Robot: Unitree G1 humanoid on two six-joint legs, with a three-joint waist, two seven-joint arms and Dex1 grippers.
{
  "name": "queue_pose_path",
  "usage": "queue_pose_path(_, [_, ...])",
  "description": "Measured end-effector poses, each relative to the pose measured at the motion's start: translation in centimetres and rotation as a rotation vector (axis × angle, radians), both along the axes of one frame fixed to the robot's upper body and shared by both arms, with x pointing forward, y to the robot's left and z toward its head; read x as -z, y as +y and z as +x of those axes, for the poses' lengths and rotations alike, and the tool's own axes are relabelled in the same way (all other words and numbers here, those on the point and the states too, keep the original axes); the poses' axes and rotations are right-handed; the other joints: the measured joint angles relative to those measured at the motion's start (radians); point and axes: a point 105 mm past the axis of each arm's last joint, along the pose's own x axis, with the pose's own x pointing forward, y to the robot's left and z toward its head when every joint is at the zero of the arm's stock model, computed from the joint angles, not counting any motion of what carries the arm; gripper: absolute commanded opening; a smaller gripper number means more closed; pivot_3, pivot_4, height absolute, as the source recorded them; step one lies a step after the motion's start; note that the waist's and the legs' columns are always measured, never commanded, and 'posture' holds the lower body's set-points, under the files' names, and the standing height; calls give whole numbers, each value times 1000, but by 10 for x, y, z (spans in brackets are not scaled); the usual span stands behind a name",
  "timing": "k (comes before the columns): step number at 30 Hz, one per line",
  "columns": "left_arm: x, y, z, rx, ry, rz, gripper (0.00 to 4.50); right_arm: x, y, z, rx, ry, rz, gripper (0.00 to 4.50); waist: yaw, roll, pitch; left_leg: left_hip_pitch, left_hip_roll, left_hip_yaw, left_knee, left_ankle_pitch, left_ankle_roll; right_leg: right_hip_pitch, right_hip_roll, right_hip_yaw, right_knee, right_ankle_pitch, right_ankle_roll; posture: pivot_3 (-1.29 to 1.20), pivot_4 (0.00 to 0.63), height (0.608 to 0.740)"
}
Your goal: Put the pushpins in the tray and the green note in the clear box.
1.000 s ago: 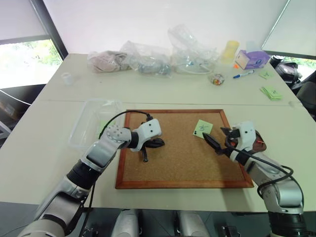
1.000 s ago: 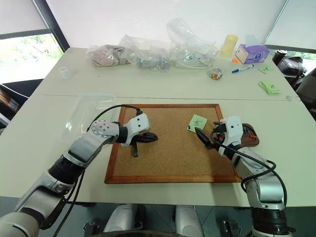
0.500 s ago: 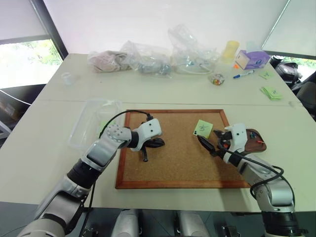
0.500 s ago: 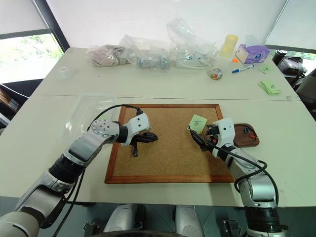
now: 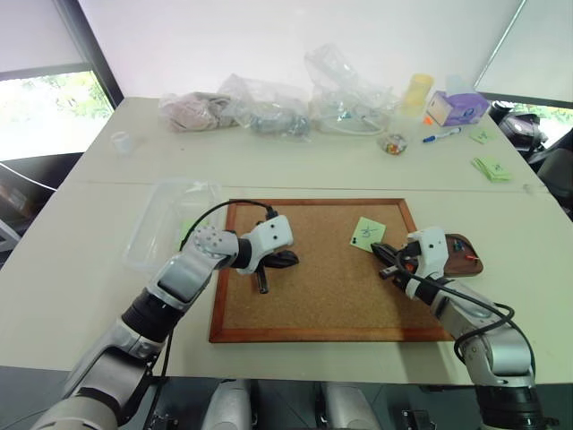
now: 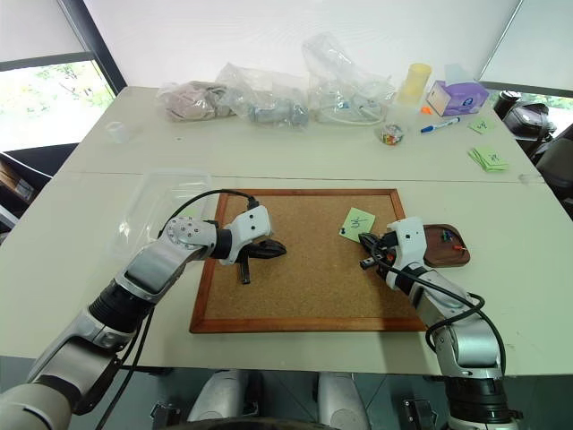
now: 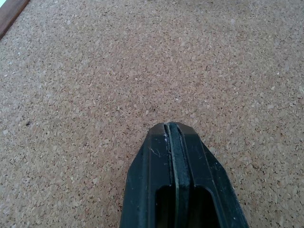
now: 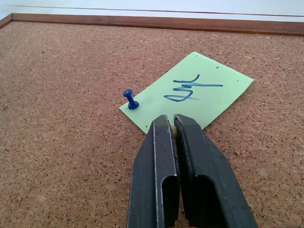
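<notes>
Two grippers sit over my corkboard (image 5: 331,269): the left gripper (image 7: 172,127) pressed shut and empty above bare cork toward its left side, the right gripper (image 8: 171,121) closed at the near edge of the green note (image 8: 194,97). I see one blue pushpin (image 8: 129,99) at the note's corner. My tray (image 6: 452,255) holds pins just right of the frame; the clear box (image 5: 170,224) lies left.
</notes>
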Motion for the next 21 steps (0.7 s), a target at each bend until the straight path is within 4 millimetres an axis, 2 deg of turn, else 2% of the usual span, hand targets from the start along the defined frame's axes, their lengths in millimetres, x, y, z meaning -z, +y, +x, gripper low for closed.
queue_pose_path(8, [0,-1,0,10,-13,15,0,-1,-1,-2,30,-23,72,21,1,0,0,0,0,0,0,0,0,0,0,0,0,0,0,0,150,737])
queue_pose_path(12, [0,1,0,18,-25,30,0,-26,-9,-1,55,-136,92,21,0,-1,-1,0,0,0,0,0,0,0,0,0,0,0,0,0,150,737])
queue_pose_path(18, [0,1,0,20,-28,35,0,-29,-13,-2,72,-150,122,21,-1,0,-2,0,0,0,0,0,0,0,0,0,0,0,0,0,150,737])
queue_pose_path(21, [0,1,0,21,-29,34,0,-36,-27,-2,157,-180,183,21,0,0,-2,0,1,0,0,0,0,0,0,0,0,0,0,0,150,737])
